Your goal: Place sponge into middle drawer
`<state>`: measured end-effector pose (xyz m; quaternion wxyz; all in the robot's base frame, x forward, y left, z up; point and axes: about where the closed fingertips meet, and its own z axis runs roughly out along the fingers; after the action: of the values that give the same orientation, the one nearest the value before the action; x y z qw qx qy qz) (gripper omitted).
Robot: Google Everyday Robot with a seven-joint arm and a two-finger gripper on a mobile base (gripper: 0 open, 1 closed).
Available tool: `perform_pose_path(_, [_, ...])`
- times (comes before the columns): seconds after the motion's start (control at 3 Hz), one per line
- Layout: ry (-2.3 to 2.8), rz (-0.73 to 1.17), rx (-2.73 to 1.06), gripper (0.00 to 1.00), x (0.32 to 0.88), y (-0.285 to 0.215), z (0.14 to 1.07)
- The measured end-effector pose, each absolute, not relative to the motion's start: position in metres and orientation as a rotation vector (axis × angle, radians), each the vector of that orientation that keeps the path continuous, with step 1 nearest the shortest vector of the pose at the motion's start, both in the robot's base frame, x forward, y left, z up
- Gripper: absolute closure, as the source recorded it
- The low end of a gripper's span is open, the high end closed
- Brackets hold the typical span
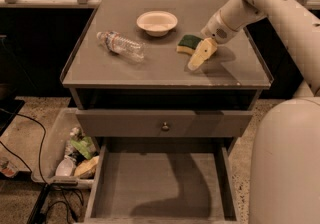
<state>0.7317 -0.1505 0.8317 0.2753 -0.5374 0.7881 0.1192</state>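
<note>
The sponge (pixel 187 44), pale yellow with a dark green top, lies on the cabinet top, right of centre. My gripper (pixel 197 62) hangs just to the sponge's right and slightly in front of it, low over the surface and close against the sponge's right edge. I cannot tell whether it touches the sponge. The middle drawer (pixel 150 184) stands pulled out at the bottom of the cabinet, with a bare grey floor.
A white bowl (pixel 157 22) sits behind and left of the sponge. A clear plastic bottle (pixel 120 45) lies on its side at the left. A closed drawer front with a round knob (pixel 164 126) is above the open drawer. A bin of rubbish (pixel 75 155) stands on the floor at the left.
</note>
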Motion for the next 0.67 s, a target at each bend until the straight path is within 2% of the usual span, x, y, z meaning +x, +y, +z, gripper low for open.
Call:
perform_pose_path(0.33, [2.119,0.324,-1.446,0.00,0.7324,-0.1501,0.8303])
perform_pose_path(0.67, [2.119,0.324,-1.446,0.18,0.7324,-0.1500,0.8303])
